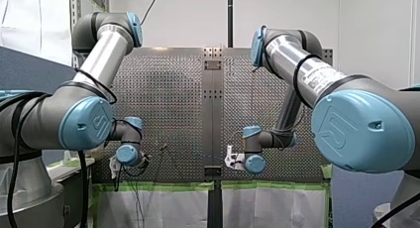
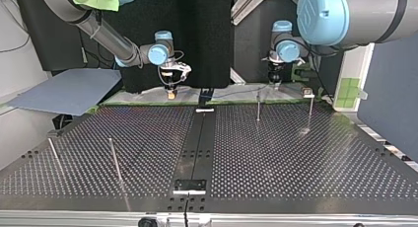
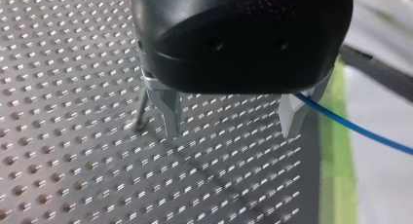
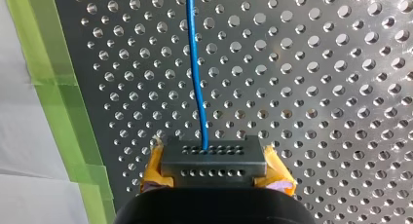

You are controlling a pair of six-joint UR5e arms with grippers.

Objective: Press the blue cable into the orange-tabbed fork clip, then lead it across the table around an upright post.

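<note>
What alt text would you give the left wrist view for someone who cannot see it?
A black gripper, its two metal fingers spread open, hangs over a perforated metal table. A thin blue cable runs out from behind one finger across green tape; an upright post stands beside the other.

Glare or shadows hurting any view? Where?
Top view: glare patch on the table at that view's right. Left wrist view: the upright post throws a shadow band across the table. Right wrist view: even light, hole rims glint, blue cable stands out.
</note>
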